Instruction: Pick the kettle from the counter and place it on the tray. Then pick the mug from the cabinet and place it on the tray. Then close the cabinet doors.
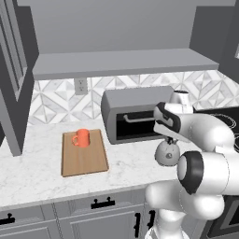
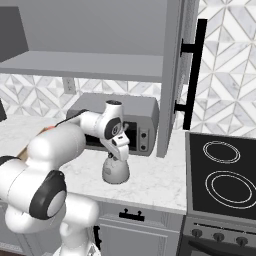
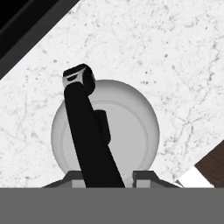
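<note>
The silver-grey kettle (image 1: 166, 154) (image 2: 116, 172) (image 3: 131, 127) stands on the white marble counter (image 1: 28, 163) in front of the toaster oven. My gripper (image 1: 169, 140) (image 2: 120, 154) (image 3: 109, 177) hangs straight above it, open, with one fingertip on each side of the black top handle (image 3: 85, 122). To the left, the orange mug (image 1: 82, 137) stands on the far end of the wooden tray (image 1: 86, 161). The upper cabinet's grey shelf (image 1: 126, 63) is bare. Its doors stand open: one at the left (image 1: 14, 93), one at the right (image 2: 175, 75).
A grey toaster oven (image 1: 135, 100) (image 2: 135, 107) sits against the tiled wall just behind the kettle. A black stove top (image 2: 222, 175) lies to the right of the counter. Grey drawers with black handles (image 1: 102, 203) run below the counter edge.
</note>
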Robot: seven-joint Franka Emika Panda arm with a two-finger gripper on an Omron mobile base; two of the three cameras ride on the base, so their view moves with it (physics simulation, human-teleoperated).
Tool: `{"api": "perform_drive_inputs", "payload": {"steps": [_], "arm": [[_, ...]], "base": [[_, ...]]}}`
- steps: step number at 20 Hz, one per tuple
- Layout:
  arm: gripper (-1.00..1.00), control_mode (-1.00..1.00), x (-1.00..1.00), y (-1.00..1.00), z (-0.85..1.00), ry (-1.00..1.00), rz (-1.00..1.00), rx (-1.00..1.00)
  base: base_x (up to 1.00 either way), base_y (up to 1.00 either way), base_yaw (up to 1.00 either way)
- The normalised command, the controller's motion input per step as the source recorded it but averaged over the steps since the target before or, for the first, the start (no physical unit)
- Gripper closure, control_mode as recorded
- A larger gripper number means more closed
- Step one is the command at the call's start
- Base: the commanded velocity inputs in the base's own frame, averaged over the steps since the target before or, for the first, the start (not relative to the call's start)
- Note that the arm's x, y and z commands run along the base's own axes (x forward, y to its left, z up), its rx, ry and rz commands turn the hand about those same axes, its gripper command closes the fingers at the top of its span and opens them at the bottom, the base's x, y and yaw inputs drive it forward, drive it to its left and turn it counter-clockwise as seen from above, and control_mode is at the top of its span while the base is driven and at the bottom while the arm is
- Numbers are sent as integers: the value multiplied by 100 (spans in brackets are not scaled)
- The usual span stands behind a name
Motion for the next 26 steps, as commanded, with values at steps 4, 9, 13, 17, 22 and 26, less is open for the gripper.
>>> {"api": "perform_drive_inputs", "payload": {"steps": [4, 9, 13, 17, 22, 26], "arm": [[100, -100, -7, 12, 10, -3, 0, 0], [100, -100, -19, 53, 50, 0, 0, -3], [100, -100, -3, 94, 35, 0, 0, -6], [100, -100, 0, 100, 20, 0, 0, -12], [100, -100, 1, 100, 15, 0, 0, -13], [100, -100, 16, 100, 14, 0, 0, -14]], "base": [[0, 0, 0], [0, 0, 0], [0, 0, 0], [0, 0, 0], [0, 0, 0], [0, 0, 0]]}}
